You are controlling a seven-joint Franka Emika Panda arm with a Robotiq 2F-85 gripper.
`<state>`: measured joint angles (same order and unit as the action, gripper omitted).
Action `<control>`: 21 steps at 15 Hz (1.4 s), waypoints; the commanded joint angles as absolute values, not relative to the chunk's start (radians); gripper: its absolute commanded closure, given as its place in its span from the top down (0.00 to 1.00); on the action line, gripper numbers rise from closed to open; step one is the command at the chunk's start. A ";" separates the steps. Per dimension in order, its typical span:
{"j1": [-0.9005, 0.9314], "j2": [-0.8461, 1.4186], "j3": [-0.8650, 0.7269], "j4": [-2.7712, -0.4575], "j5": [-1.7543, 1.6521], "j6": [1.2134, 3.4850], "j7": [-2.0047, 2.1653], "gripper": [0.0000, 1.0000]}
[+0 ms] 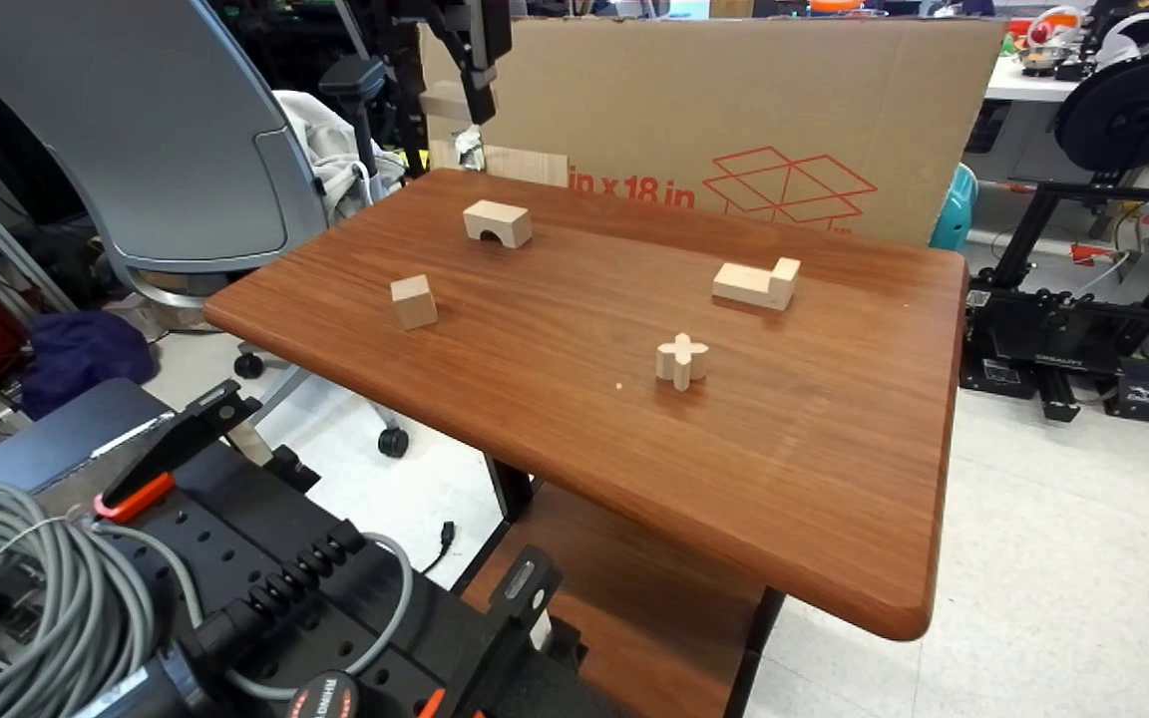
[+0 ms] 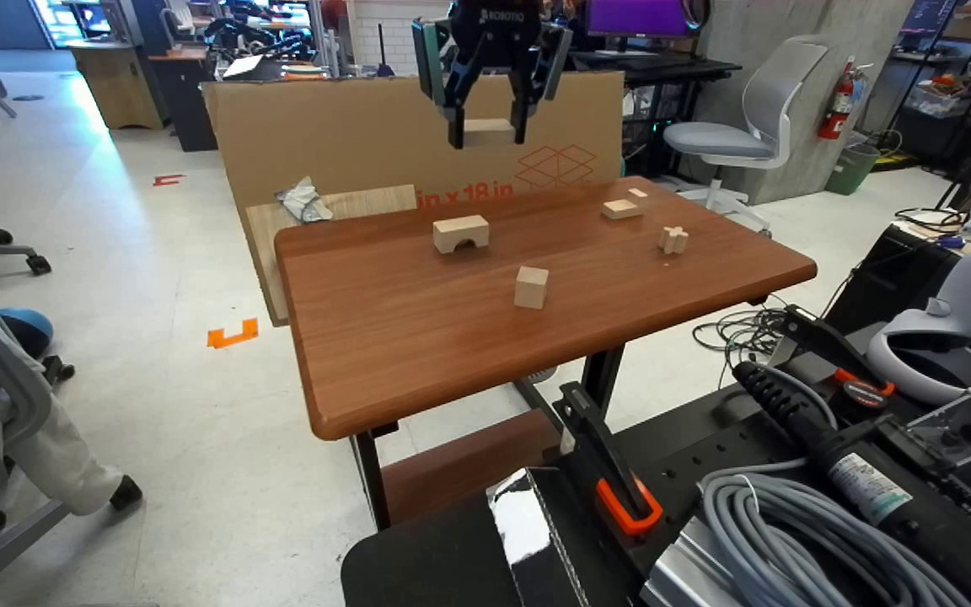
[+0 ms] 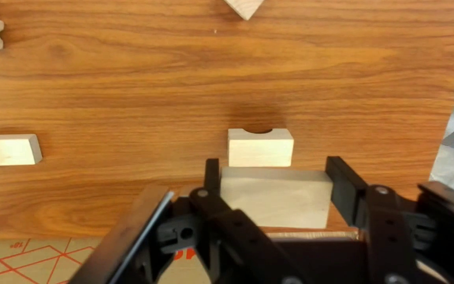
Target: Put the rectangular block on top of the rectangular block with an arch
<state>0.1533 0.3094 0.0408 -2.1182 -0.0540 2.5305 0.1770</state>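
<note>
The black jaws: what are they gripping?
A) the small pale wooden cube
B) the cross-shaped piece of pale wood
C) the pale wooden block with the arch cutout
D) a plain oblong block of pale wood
D: the wrist view shows a plain oblong block of pale wood between the jaws, one at each end, while the block with the arch cutout rests on the brown wooden table.
</note>
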 commanded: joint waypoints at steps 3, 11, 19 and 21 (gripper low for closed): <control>0.155 0.377 0.047 -2.045 -0.063 2.507 0.164 0.42; 0.168 0.506 0.026 -1.950 -0.086 2.473 0.157 0.42; 0.172 0.578 0.024 -1.864 -0.088 2.381 0.157 0.42; 0.173 0.591 0.024 -1.844 -0.087 2.359 0.163 0.42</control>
<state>0.1602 0.5605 0.0352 -1.9051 -0.0723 2.4187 0.1522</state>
